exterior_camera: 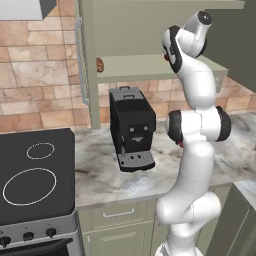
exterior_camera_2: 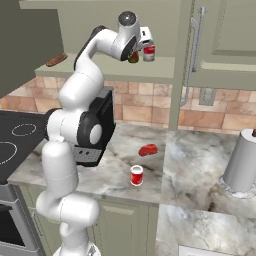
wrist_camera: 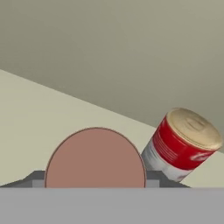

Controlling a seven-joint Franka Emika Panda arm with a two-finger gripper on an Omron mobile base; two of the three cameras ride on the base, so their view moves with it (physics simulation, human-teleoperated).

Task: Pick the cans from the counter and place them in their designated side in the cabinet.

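On the cabinet shelf (exterior_camera_2: 115, 67), a dark can (exterior_camera_2: 133, 57) is being held by the hand (exterior_camera_2: 136, 54), just beside a red can (exterior_camera_2: 148, 52).

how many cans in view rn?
3. One red can stands on the counter near the front edge. One red can sits on the cabinet shelf. A dark can is at the gripper beside it.

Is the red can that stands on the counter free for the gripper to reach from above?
Probably yes. The red can stands alone on the counter, apart from the small red lump, with nothing over it. But the gripper is up at the cabinet shelf, shut on another can.
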